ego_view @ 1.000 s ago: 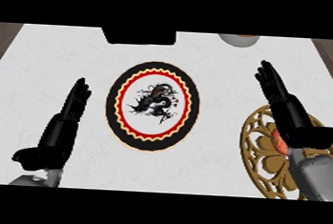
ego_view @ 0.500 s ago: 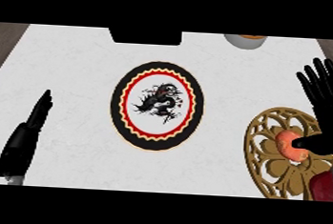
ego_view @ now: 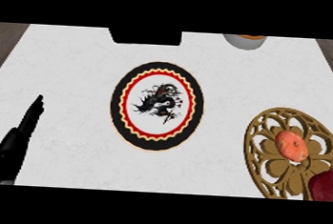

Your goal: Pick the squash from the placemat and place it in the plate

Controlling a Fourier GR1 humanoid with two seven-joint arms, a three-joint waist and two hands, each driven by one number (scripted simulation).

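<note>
1. No words, labels, brand names or numbers can be read anywhere on the white marbled counter (ego_view: 80, 61).
2. The round black-rimmed plate with the red scalloped ring (ego_view: 157, 105) carries only a black dragon figure at its centre, no lettering.
3. The gold openwork placemat (ego_view: 280, 139) shows pattern alone, no writing.

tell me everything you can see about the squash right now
The squash is a small, rounded orange thing with faint ribbing and a paler top. It lies on the golden openwork placemat at the counter's right side, near the mat's middle. A dark red thing overlaps the mat just below and to the right of it; whether they touch I cannot tell. No hand is on it.
</note>
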